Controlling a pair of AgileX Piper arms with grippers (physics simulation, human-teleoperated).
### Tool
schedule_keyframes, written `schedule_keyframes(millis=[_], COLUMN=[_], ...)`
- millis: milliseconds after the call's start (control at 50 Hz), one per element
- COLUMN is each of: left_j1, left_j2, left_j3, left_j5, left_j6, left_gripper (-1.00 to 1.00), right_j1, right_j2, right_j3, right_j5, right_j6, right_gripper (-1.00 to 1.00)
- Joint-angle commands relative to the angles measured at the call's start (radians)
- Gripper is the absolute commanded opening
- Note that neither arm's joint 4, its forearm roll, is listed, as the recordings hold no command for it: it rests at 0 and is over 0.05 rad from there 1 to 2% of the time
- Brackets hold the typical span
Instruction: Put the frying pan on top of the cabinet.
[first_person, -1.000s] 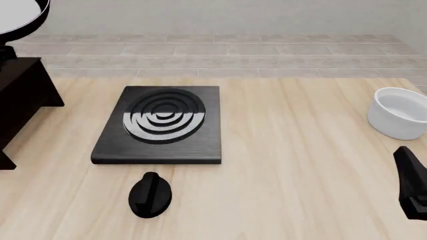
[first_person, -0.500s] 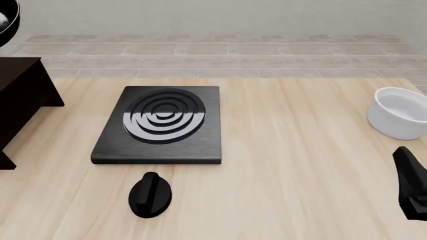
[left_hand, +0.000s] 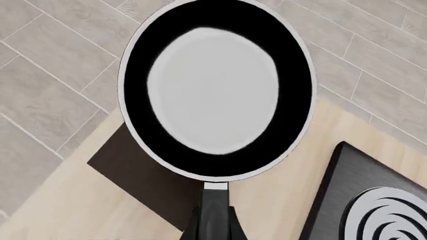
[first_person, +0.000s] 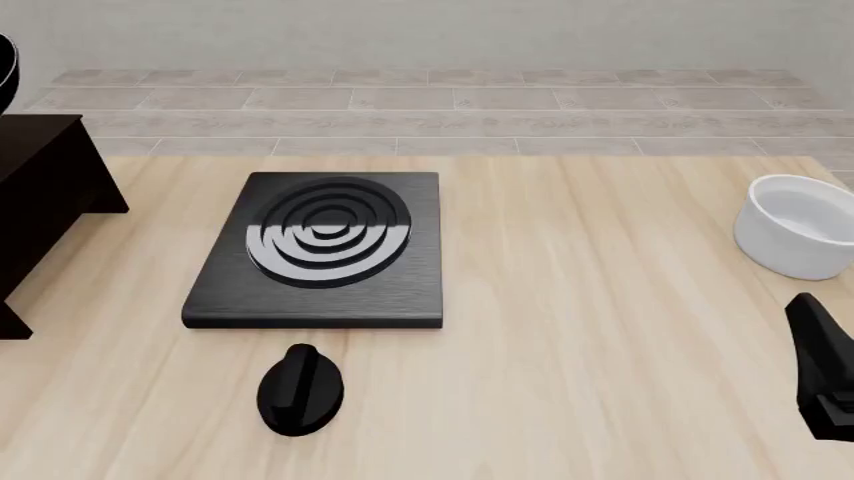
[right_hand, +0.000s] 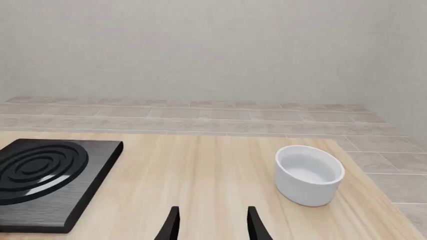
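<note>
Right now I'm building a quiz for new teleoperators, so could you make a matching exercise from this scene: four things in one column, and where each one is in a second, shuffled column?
Things:
1. frying pan
2. white bowl
3. black knob
4. cabinet

Places:
A. on the table, just in front of the stove plate
B. at the table's left edge
C. near the table's right edge
D. held in the air by its handle, in the left tool

Pairs: 1-D, 2-C, 3-A, 4-B
</note>
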Motion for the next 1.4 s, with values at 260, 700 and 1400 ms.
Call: schedule_keyframes(millis=[260,700,1400], left_j1=[0.04,0.045,0.003], left_j2=[0.078,0.147,0.084], left_j3=[0.005,0.04,0.065], left_j5=[-0.062,-0.116,-0.14], left_j6=[0.012,0.018,-0.02], left_gripper=[-1.0,-1.0,1.0], right_j1=[-0.001,-0.003,0.0], right_j2=[0.0,0.0,0.002], right_j3=[0.0,0.0,0.0], right_j5=[0.0,-0.001,-0.004], right_j6=[0.003,0.004,0.003], right_gripper=[1.0,1.0,1.0])
